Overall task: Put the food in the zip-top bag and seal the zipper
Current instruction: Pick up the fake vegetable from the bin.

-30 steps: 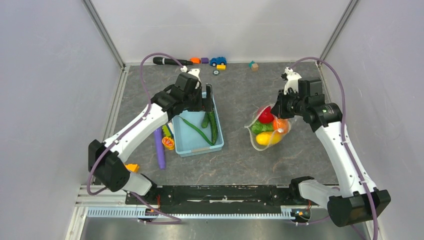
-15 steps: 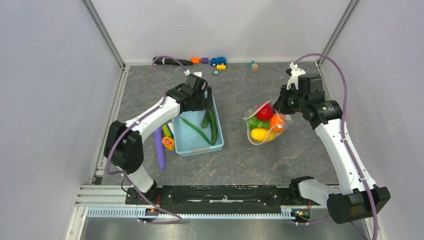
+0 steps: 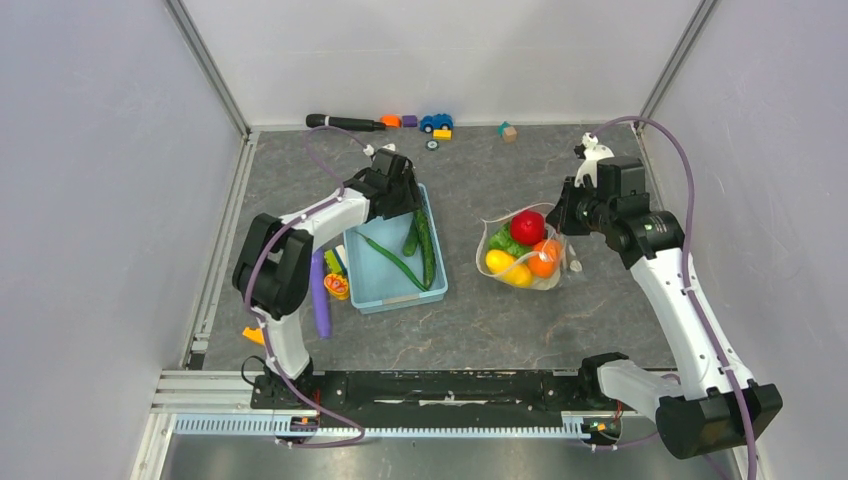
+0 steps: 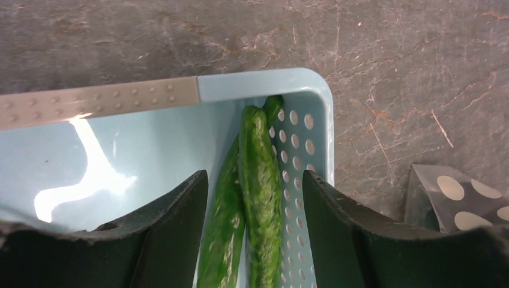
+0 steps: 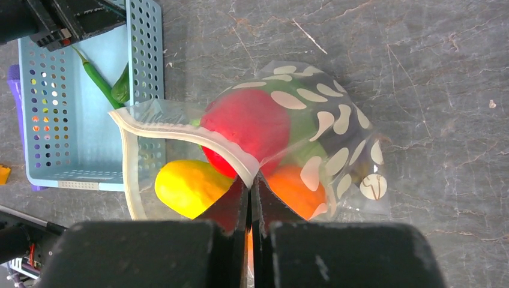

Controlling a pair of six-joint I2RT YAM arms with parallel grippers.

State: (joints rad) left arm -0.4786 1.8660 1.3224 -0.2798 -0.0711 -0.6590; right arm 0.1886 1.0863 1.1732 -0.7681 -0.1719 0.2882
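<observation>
Left tool (image 4: pixel 254 180) open, straddling two cucumbers (image 4: pixel 261 162) in basket (image 4: pixel 264 81) corner. Likely stiff, light, slick: pinch one, mid-length. Right tool (image 5: pixel 252 183) clenched on zipper (image 5: pixel 180 135). Floppy bag (image 5: pixel 342 138) on desk (image 3: pixel 480 320) holds four: red (image 5: pixel 246 120), yellow (image 5: pixel 186 186), orange (image 5: pixel 294 186), lettuce (image 3: pixel 508 241).

The left arm (image 3: pixel 318 215) reaches forward, the left end effector (image 4: pixel 253 180) pointing down, jaws apart. The right arm (image 3: pixel 672 285) stretches forward, the right end effector (image 5: pixel 251 183) pinched tight on the zip-top bag (image 5: pixel 342 144).
</observation>
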